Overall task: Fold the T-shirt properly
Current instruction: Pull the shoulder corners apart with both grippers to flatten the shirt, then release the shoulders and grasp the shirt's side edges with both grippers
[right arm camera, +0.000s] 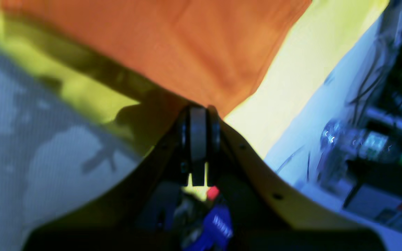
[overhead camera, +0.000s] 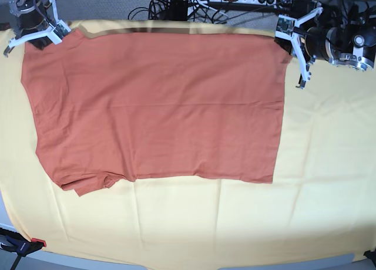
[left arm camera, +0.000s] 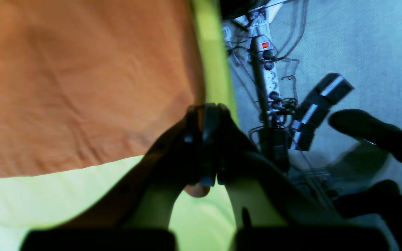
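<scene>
While the shirt (overhead camera: 153, 105) lay spread on the yellow cloth (overhead camera: 235, 223), the left gripper (overhead camera: 292, 42) and right gripper (overhead camera: 36, 28) each pinched a far corner; the first fold likely called for drawing both toward the near hem.

- One rust-orange T-shirt (overhead camera: 155, 105), spread flat.
- One pale-yellow cloth (overhead camera: 247, 223) under it.
- Two grippers: the left gripper (overhead camera: 292, 43) at the shirt's far corner on the base view's right, the right gripper (overhead camera: 36, 30) at the opposite far corner.
- At least one power strip (left arm camera: 269, 69), possibly more; cables there are too tangled to count.
- One red-handled clamp (overhead camera: 17, 244) at the near edge.
</scene>
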